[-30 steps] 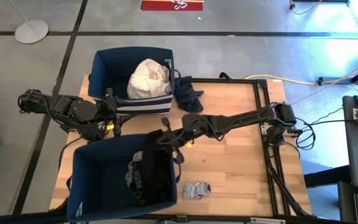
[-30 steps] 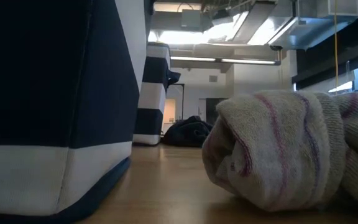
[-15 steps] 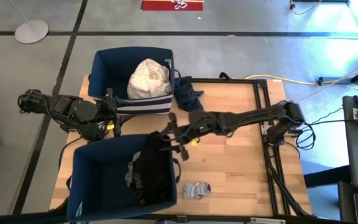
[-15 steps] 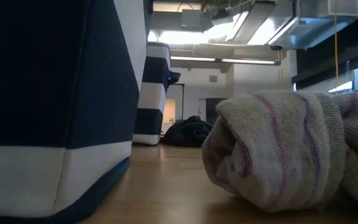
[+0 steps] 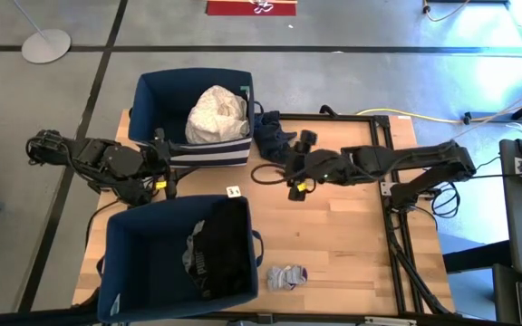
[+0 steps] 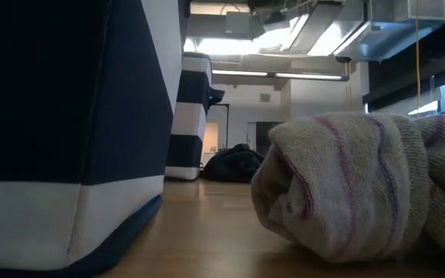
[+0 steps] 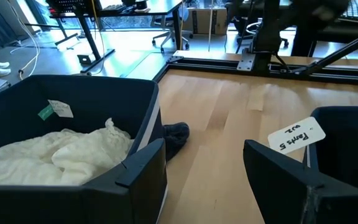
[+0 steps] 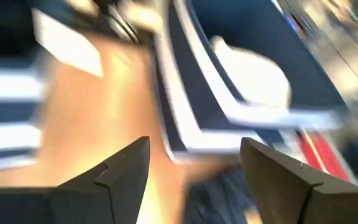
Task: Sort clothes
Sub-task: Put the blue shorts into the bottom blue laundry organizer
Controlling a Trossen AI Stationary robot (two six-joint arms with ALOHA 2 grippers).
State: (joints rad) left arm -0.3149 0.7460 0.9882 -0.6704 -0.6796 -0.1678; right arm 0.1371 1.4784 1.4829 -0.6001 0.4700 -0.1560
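Clothes lie in two navy bins. A white garment (image 5: pixel 217 114) fills the far bin (image 5: pixel 148 101). A black garment (image 5: pixel 214 254) lies in the near bin (image 5: pixel 134 263). On the bare wood, a navy garment (image 5: pixel 275 136) lies beside the far bin, and grey socks (image 5: pixel 286 277) lie near the front edge, filling the low view (image 6: pixel 361 185). My right gripper (image 5: pixel 263 173) hangs open over the wood to the right of the bins, holding nothing (image 8: pixel 194 155). My left gripper (image 5: pixel 163 165) waits open at the table's left (image 7: pixel 204 162).
A paper tag (image 5: pixel 234 191) sticks up from the near bin's far rim. Bare wood (image 5: pixel 352 244) spreads over the table's right half. A metal frame (image 5: pixel 383 136) runs along the right edge.
My right gripper has drawn back from the near bin's far rim toward the table's right and far edges. The black garment it held over the rim now lies inside the near bin.
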